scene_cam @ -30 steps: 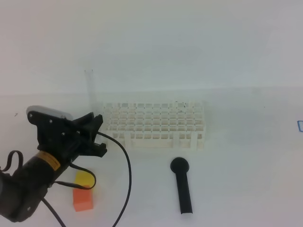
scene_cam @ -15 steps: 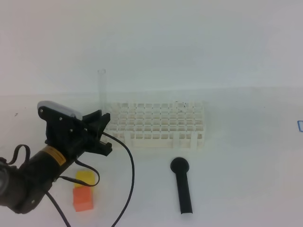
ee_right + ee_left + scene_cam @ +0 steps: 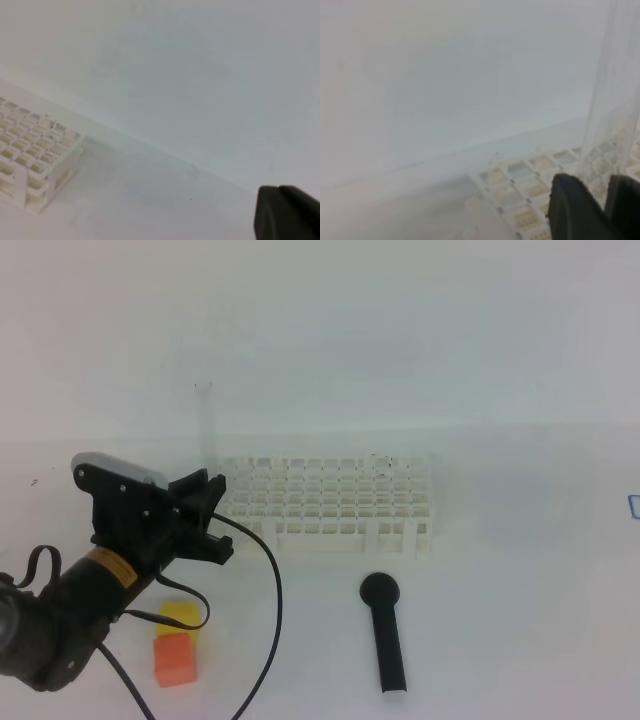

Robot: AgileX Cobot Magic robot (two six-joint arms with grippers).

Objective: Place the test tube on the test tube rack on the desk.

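The test tube (image 3: 207, 425) stands nearly upright above the left end of the rack (image 3: 330, 502), its open rim at the top and its lower part pinched between the black fingers (image 3: 575, 210) of the left gripper (image 3: 215, 502). From the left wrist camera, the tube (image 3: 612, 100) rises as a faint clear column along the right side of the frame, with the rack's (image 3: 530, 182) square holes just below and behind it; whether its base has entered a hole cannot be told. The left arm reaches in from the lower left of the high view, a black cable looping down from it over the desk (image 3: 520, 590). The rack sits mid-desk on short legs. Near the arm, a yellow cube (image 3: 180, 617) lies just behind an orange cube (image 3: 175, 660). A black round-headed stick (image 3: 385, 633) lies in front of the rack, head toward it. The right gripper (image 3: 287, 212) shows only as a dark tip at the lower right corner of its own camera, pressed together and holding nothing, well apart from the rack (image 3: 35, 165).
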